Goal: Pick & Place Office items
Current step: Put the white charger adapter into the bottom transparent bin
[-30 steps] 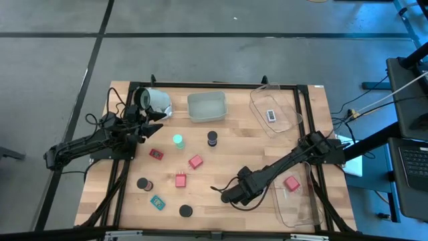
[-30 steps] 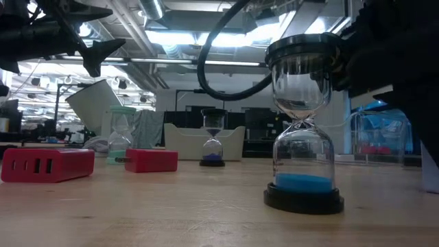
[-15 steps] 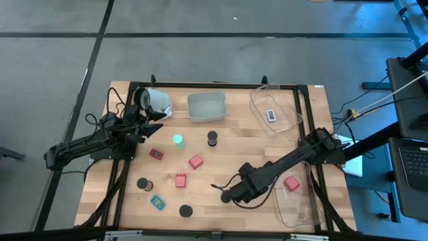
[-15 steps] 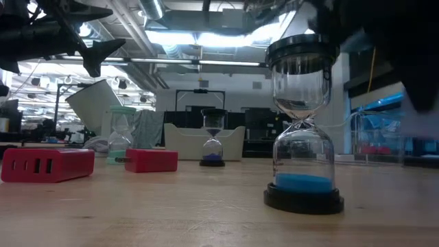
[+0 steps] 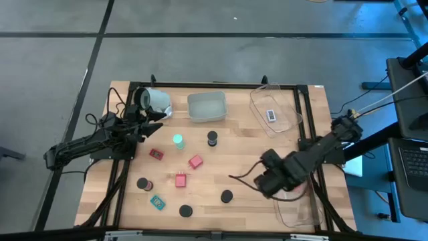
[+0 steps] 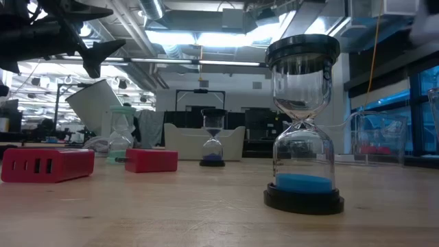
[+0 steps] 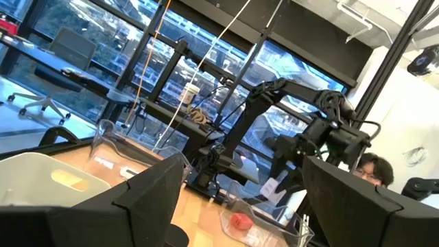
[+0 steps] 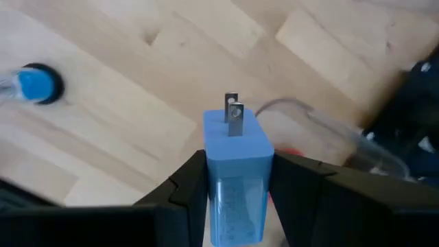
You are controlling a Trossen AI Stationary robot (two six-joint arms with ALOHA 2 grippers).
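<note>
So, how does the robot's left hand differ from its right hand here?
The left hand is open and empty; the right hand grips a blue plug. The left hand is near the tipped white cup; the right hand is by a clear tray. Both are dark and two-fingered.

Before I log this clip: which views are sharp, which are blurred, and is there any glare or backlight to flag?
High view: evenly lit, sharp, soft shadows under both arms. Low view: bright ceiling lights backlight the blue-sand hourglass, which stays crisp; the left gripper shows as a silhouette. Right wrist view: the blue plug adapter in the right gripper is sharp, the table behind it soft. Left wrist view: daylight through windows, its own fingers dark.
</note>
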